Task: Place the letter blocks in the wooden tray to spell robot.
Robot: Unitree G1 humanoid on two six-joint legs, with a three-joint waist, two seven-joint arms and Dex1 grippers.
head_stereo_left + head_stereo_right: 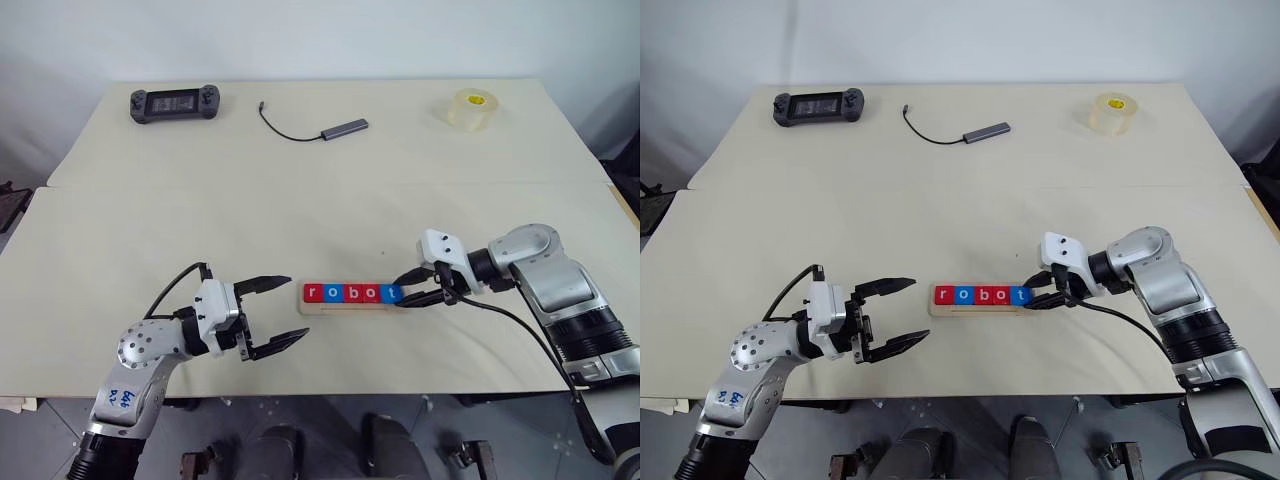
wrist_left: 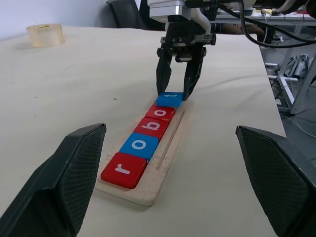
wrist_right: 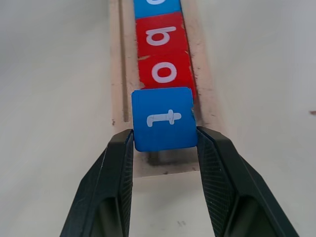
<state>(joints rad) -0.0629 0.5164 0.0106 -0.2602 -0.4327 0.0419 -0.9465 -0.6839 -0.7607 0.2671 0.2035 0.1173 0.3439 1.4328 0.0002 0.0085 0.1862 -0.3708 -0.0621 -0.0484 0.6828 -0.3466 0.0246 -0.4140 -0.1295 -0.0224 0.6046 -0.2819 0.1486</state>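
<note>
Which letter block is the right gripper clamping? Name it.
The blue t block, last in the wooden tray, between the right gripper fingers; r, o, b, o lie free.

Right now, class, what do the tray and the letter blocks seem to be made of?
Tray: likely unfinished pale wood, matte, with faint grain and scuffed edges. Letter blocks: probably plastic, red or blue, smooth with a slight sheen and printed white letters.

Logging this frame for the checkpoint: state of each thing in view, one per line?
wooden tray: flat on table, r, o, b, o seated in it.
t block: blue, gripped at the tray's end, not yet released.
right gripper: jaws shut on t block.
left gripper: jaws open, nothing held, beside the tray.
tape roll: lying flat, far corner.
USB hub: cable loose, unplugged.
handheld controller: flat on the table.
</note>
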